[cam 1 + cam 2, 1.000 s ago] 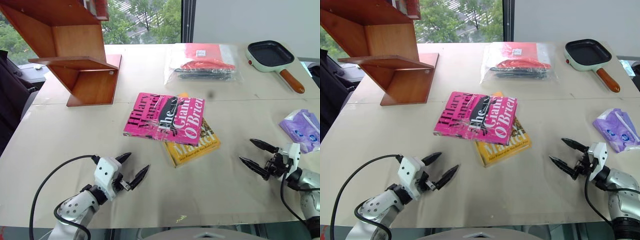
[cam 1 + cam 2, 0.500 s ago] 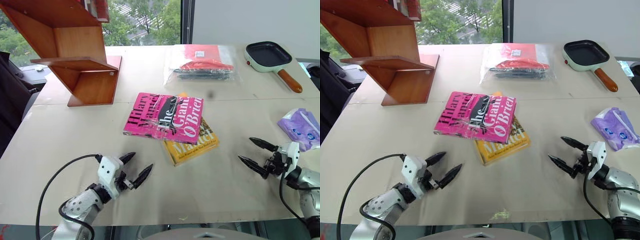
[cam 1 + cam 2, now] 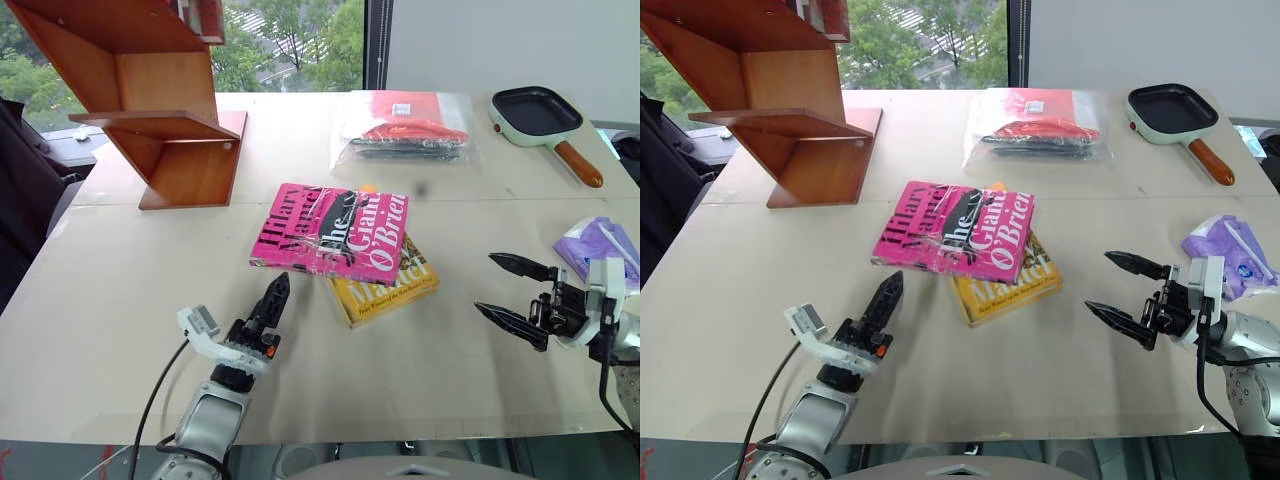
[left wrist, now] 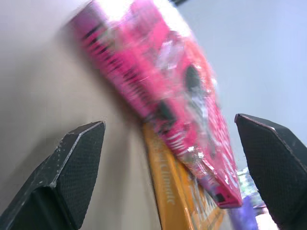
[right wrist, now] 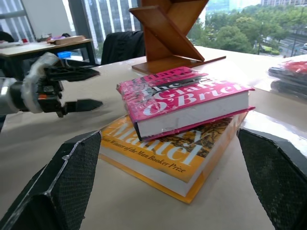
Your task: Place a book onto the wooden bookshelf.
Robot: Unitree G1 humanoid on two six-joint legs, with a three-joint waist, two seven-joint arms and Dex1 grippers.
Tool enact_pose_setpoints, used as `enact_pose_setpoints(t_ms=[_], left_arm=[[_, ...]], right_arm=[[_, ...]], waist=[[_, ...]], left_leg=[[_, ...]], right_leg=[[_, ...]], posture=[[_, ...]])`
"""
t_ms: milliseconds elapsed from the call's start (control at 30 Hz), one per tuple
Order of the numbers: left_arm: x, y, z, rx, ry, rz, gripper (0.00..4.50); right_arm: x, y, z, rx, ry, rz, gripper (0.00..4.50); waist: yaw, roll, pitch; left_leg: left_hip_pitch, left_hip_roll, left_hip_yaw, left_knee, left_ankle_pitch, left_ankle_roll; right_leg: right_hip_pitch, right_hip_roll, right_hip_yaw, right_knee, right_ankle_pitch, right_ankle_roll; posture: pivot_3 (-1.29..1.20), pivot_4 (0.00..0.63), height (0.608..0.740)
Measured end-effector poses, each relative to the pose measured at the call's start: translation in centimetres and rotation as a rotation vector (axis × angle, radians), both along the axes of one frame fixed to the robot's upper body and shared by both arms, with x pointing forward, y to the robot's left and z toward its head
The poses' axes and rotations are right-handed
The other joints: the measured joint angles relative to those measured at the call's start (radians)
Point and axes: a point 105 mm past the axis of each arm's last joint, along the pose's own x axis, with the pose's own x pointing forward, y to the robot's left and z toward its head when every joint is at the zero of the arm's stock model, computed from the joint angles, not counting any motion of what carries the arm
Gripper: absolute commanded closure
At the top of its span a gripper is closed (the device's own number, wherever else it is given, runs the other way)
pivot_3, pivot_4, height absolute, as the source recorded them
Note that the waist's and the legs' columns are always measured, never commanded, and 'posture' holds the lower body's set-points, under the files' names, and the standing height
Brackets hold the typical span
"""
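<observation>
Your bright pink hardcover book (image 3: 329, 233) lies on a yellow book (image 3: 388, 284), mid-table. Left gripper (image 3: 272, 300) and right gripper (image 3: 512, 292) flank it, fingers apart, holding nothing. Reddish-brown wooden bookshelf (image 3: 150, 110) stands far left.

Bright window daylight; left wrist view blurred, book (image 4: 163, 96) glaring.

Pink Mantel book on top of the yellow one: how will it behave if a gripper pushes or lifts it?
The pink book looks glossy, maybe film-wrapped, so it probably slips between fingers. It lies skewed on the yellow book, overhanging it, so a push likely slides or pivots it off. It looks thick and flat, so probably stiff when lifted.
</observation>
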Motion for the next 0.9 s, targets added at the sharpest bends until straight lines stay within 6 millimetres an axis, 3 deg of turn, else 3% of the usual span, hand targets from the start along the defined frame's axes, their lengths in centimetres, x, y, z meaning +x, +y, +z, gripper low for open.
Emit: enact_pose_setpoints(t_ms=[100,300,567,833,900], left_arm=[[1.7,-0.1,0.3,-0.076,0.025,-0.033,0.04],[3.5,-1.2,0.4,-0.064,0.049,-0.121,0.04],[5.1,-2.8,0.7,-0.108,0.076,-0.150,0.04],[6.2,-3.9,0.9,-0.155,0.097,-0.190,0.04],[6.8,-4.4,0.8,-0.196,0.104,-0.198,0.59]], right_arm=[[-0.1,0.5,0.9,-0.032,-0.028,0.026,0.00],[-0.9,0.7,1.2,-0.104,0.006,0.063,0.00],[-1.6,0.9,3.1,-0.094,-0.009,0.053,0.00],[-2.0,0.9,3.3,-0.093,0.004,0.031,0.00],[-2.1,0.8,3.3,-0.095,0.004,0.023,0.00]], waist=[[-0.001,-0.002,-0.001],[0.000,-0.003,-0.002],[0.018,-0.003,-0.002],[0.025,-0.003,-0.003],[0.028,-0.003,-0.003]], left_leg=[[0.001,0.000,0.001,0.002,0.000,-0.001],[0.003,-0.002,0.003,0.002,0.002,-0.003],[0.003,-0.002,0.003,0.003,0.002,-0.003],[0.003,-0.002,0.003,0.003,0.003,-0.004],[0.003,-0.002,0.003,0.004,0.003,-0.004]], right_leg=[[0.000,0.001,0.000,0.004,0.000,0.000],[0.001,0.001,0.001,0.005,0.000,0.000],[0.001,0.001,0.004,0.006,0.000,0.000],[0.001,0.000,0.004,0.006,0.000,0.000],[0.002,0.000,0.004,0.006,0.000,0.000]], posture=[[0.00,0.150,0.740],[0.00,0.150,0.740],[0.00,0.150,0.740],[0.00,0.150,0.740],[0.00,0.150,0.740]])
